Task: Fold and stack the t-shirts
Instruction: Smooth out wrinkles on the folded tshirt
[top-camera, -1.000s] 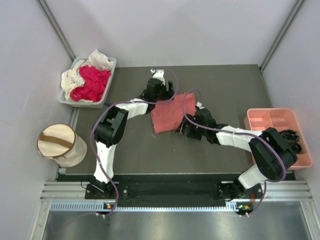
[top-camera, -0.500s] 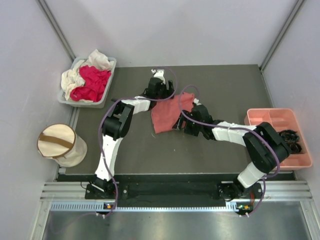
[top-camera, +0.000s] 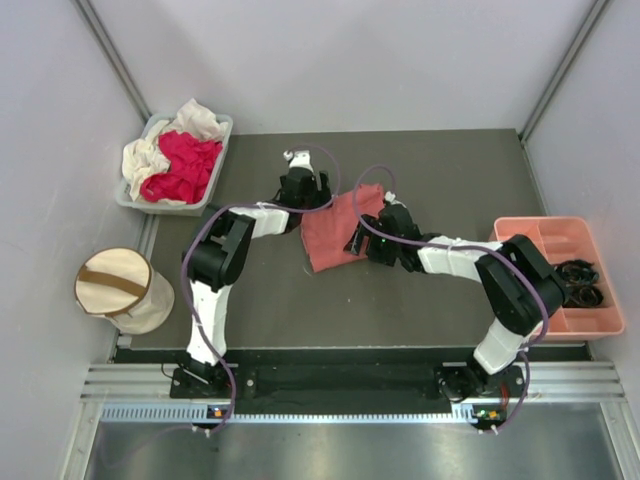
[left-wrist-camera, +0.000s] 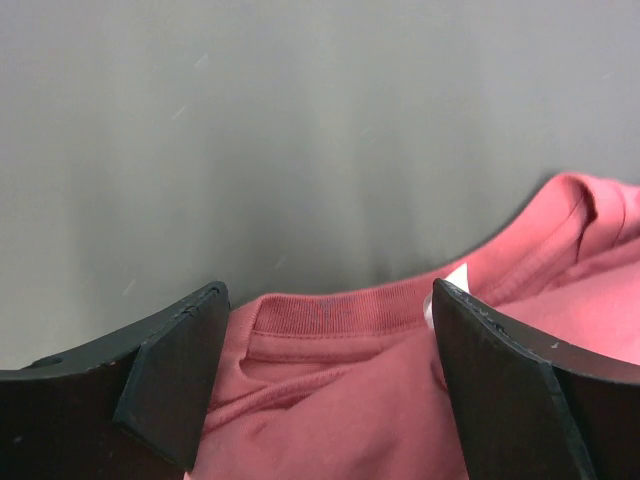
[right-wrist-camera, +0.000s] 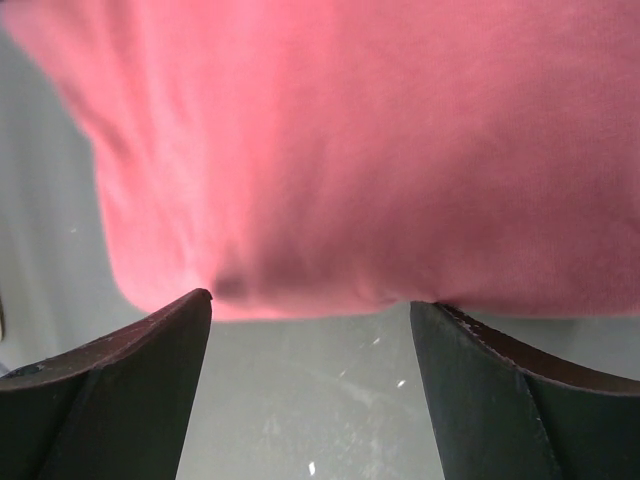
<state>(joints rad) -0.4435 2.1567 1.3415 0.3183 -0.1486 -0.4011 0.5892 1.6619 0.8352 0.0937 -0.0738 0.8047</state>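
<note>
We see both sets of fingers spread wide, holding nothing: the left gripper (left-wrist-camera: 325, 295) straddles the collar (left-wrist-camera: 330, 312) of the salmon-pink shirt (top-camera: 335, 232), and the right gripper (right-wrist-camera: 310, 300) sits at its lower-right edge, probably lining up pinch points for a fold. The shirt lies compact mid-frame on the dark table (top-camera: 450, 170). The magenta shirt (top-camera: 185, 165) and cream shirt (top-camera: 145, 158) wait in the grey tub (top-camera: 220, 140) at the upper left, with pale walls (top-camera: 350, 60) around.

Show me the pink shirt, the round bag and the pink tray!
pink shirt (top-camera: 330, 233), top view, middle of the cloth.
round bag (top-camera: 113, 284), top view, brown strap across its top.
pink tray (top-camera: 517, 242), top view, bare far-left compartment.
</note>
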